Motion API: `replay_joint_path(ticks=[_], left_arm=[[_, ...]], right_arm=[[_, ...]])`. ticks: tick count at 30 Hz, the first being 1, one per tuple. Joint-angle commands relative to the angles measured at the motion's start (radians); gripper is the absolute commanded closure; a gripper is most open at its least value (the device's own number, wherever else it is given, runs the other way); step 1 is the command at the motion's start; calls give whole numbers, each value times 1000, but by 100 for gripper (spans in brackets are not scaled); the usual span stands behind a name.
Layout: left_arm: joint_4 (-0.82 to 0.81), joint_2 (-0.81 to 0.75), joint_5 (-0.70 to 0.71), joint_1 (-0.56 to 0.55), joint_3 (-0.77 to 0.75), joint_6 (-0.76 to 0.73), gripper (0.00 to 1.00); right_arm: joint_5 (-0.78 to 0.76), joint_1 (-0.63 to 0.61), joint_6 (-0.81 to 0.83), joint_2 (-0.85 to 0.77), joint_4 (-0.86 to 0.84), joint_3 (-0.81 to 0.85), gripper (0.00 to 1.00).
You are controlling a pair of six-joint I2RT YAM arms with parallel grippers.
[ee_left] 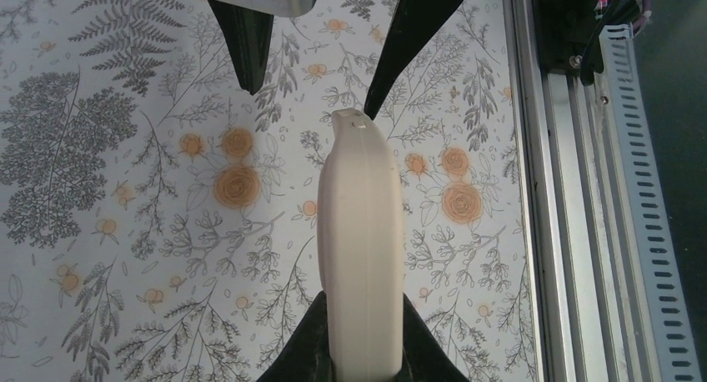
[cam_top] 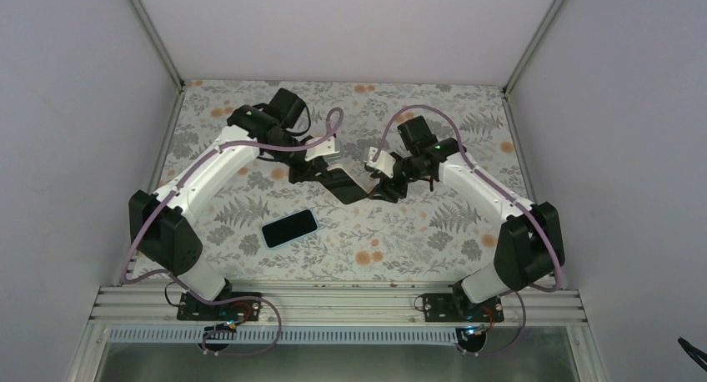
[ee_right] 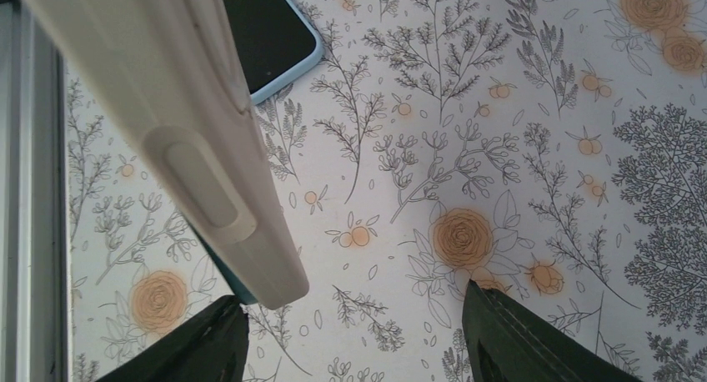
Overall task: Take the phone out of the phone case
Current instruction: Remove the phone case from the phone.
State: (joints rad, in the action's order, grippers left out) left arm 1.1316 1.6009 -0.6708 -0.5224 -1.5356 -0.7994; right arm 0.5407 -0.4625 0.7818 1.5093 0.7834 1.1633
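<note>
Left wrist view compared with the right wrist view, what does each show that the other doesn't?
Only the left wrist view shows the left gripper clamped on the edge of the cream case. Only the right wrist view shows the blue-rimmed phone lying screen-up on the table, and the oblong side button on the case. Both show the cream case, the floral table cover and the right gripper, its fingers standing apart.

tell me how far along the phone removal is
Done: the left gripper is shut on the cream case, held off the table. In hand: the right gripper stands open at its free end, not gripping. Left: unclear; a blue-rimmed phone lies on the table apart, and I cannot tell if the case is empty.
</note>
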Motion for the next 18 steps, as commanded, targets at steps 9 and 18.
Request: replay_joint_path(ticks=[9,18], left_arm=[[-18,-53,-56,2,3,-3,98],[-20,-47,-68,2,-1,-1,98]], right_arm=[[-24,33,-27,11,-84,13,34],[10,35,-26,24,-77,33,34]])
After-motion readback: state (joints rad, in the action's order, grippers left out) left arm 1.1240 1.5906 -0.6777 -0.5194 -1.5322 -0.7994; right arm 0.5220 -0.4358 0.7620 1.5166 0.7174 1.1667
